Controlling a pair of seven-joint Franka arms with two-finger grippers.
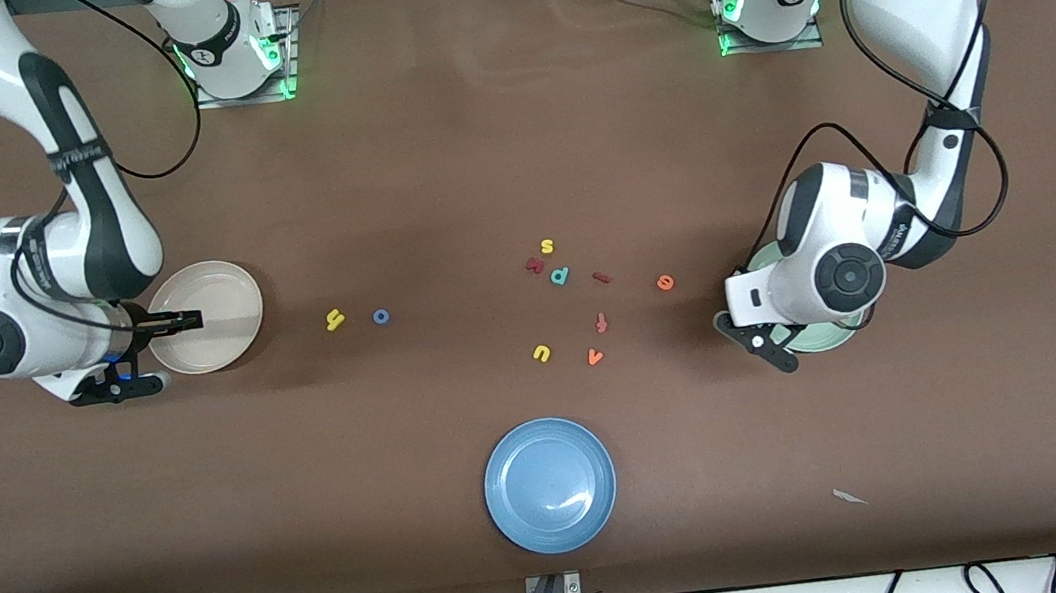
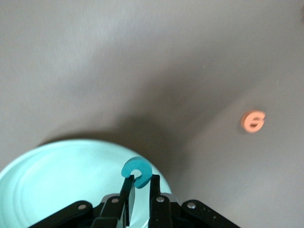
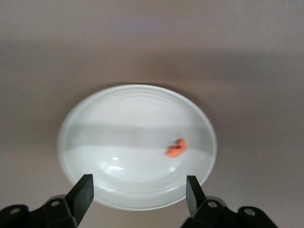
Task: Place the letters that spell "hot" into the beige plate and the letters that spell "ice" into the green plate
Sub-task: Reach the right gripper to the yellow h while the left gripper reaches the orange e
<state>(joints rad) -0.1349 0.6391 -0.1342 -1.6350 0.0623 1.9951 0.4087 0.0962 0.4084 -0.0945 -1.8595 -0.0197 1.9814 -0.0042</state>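
Brown counter [image 1: 469, 143], front view: beige plate [image 1: 225, 288] at the right arm's end, right gripper [image 1: 179, 322] over it. Green plate [image 1: 820, 339] at the left arm's end, mostly hidden under the left gripper [image 1: 770, 342]. Loose on the counter between them: yellow "h" [image 1: 334, 319], blue "o" [image 1: 380, 317], dark-red "i" [image 1: 600, 277] lying with its long axis roughly along the counter's length, orange "e" [image 1: 665, 283]. Blue plate [image 1: 550, 484] nearest the camera, holding nothing.

Left wrist view: jaws nearly closed, pinching the teal "c" [image 2: 136, 171] on edge above the green plate's rim, apparently poised for release; its opening faces down toward the jaws.

Right wrist view: jaws spread wide, holding nothing; orange "t" [image 3: 177, 148] lies flat in the beige plate, presumably delivered.
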